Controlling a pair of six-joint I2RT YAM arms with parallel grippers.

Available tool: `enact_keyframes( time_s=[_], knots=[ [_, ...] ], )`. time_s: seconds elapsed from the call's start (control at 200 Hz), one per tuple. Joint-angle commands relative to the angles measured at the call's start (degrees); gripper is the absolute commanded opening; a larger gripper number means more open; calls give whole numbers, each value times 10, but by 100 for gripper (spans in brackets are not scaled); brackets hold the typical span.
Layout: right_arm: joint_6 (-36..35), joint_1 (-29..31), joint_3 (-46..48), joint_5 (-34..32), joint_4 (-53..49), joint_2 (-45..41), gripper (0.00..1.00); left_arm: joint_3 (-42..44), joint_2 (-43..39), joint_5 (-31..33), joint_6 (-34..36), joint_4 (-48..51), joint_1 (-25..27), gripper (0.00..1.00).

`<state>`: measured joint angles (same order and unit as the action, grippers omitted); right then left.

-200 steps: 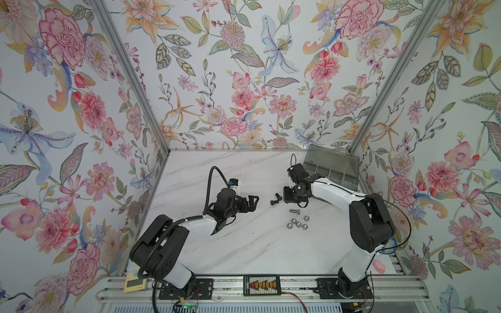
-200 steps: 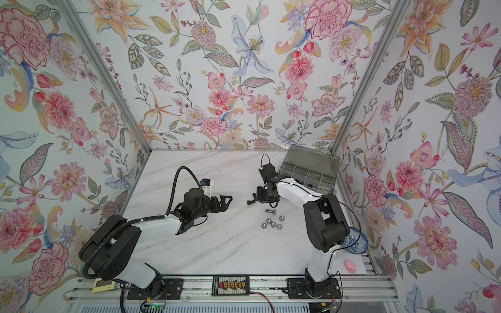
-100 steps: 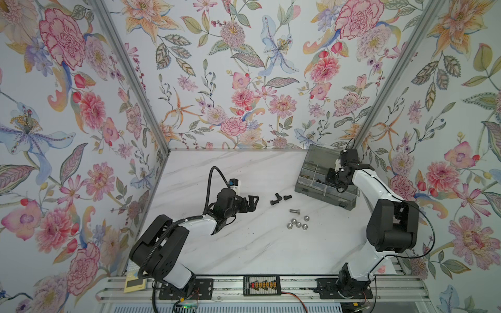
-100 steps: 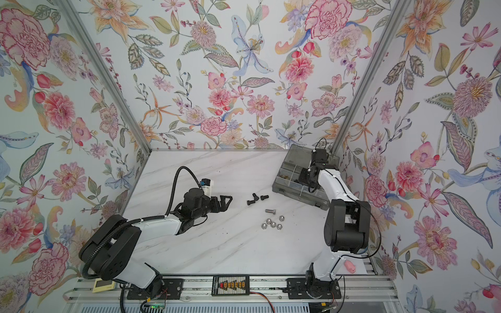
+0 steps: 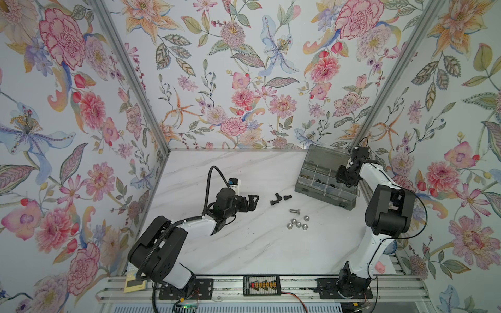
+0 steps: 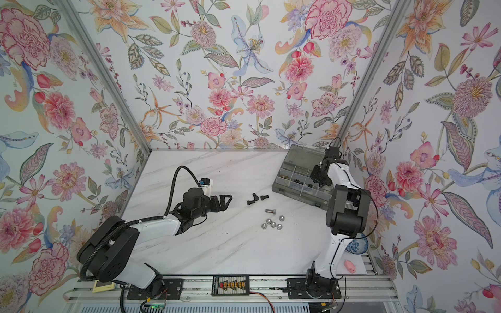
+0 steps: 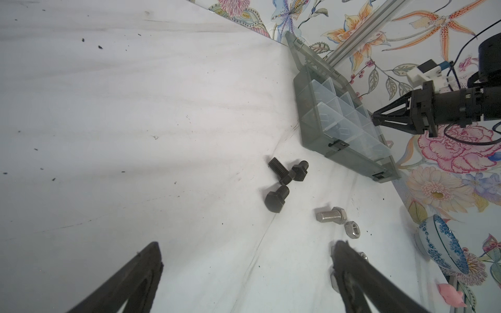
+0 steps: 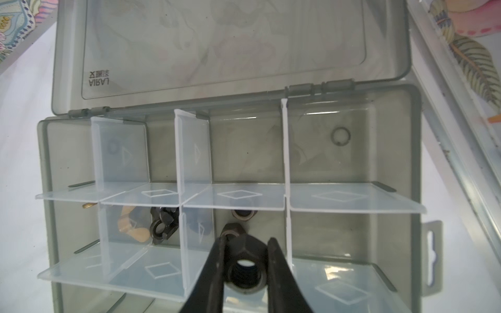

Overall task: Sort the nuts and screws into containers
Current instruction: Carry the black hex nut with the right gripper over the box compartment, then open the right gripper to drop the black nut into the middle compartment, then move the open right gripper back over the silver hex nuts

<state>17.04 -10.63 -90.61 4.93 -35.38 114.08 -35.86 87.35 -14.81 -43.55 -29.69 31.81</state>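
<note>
Pinching a black nut point(image 8: 244, 267) between its fingers, the right hand point(image 8: 245, 260) hangs over a middle compartment of the grey organiser box point(image 5: 322, 195), whose lid stands open at the back right of the counter point(image 5: 244, 252). Two more black nuts point(image 8: 240, 215) lie in that compartment. The left hand point(image 5: 253, 201) rests low with its jaws spread, holding nothing. Three black screws point(image 5: 279, 199) lie near it; a silver bolt point(image 5: 294, 211) and five silver nuts point(image 5: 298, 223) sit just beyond.
</note>
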Motion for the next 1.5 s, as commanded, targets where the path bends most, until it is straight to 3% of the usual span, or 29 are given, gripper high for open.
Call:
enact_keyframes(
  time_s=[0.0,0.325,0.836,1.216,1.491],
  knots=[
    [-11,-1,-24,-1,-11,13,8,3,-13,-1,-4,-6,-6,99],
    [-14,1,-21,-2,-11,37,13,3,-11,0,-6,-7,-6,99],
    [-19,2,-23,3,-17,31,38,1,-8,-1,-7,-10,-6,99],
    [-29,38,61,28,-21,-84,44,4,-3,-3,-10,-17,-6,99],
    [-20,118,190,38,-24,-177,48,1,1,-9,-11,-17,-6,99]
  ],
)
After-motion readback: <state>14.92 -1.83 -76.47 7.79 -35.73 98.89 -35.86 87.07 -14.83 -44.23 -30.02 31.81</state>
